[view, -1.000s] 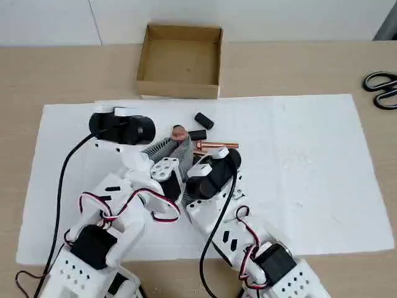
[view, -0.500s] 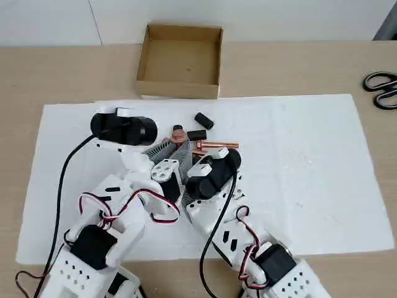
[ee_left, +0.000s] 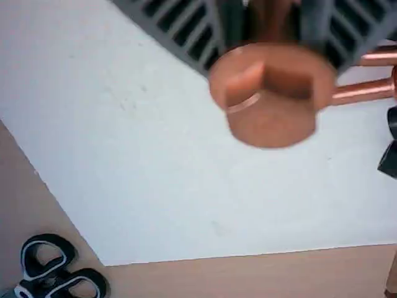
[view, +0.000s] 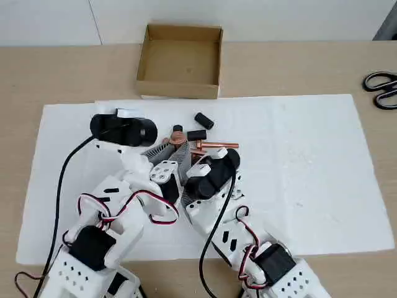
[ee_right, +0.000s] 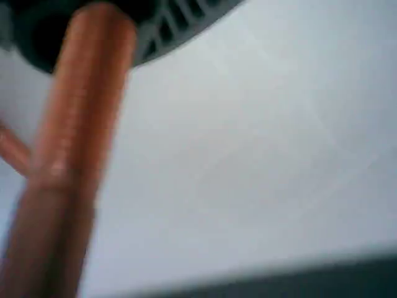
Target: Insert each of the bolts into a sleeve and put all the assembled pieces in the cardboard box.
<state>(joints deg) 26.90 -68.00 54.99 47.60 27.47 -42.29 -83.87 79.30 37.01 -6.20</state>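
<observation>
Pinched between the ribbed grey fingers of the left gripper (view: pixel 176 143) is a copper bolt (ee_left: pixel 271 93), lifted a little off the white sheet (view: pixel 310 174). Its round head is turned up toward that arm's wrist camera and its shank runs away between the fingers, so I'd say its long axis is closer to upright than flat. Most of the shank is hidden.

Tucked just beside it is the right gripper (view: pixel 196 159). A copper shank (ee_right: pixel 74 155) passes right up against it, but I cannot tell whether it is clamped on anything.

Just past both lie the loose parts. One bolt (view: pixel 217 144) rests flat on the sheet, long axis across the table. A shorter bit of copper (view: pixel 198 152) sits close on its near side.

The nearest black sleeve (view: pixel 197 135) is what the next move seems to turn on. It lies just to the right of the held bolt's head, long axis also across the table, with one open end facing the bolt. The left gripper is the nearer one. The bolt's shank would have to be swung level to meet that bore.

A second sleeve (view: pixel 204 120) lies a little farther out, at a slant.

Beyond the sheet, the cardboard box (view: pixel 178 90) stands on the table with no assembled piece in it.
</observation>
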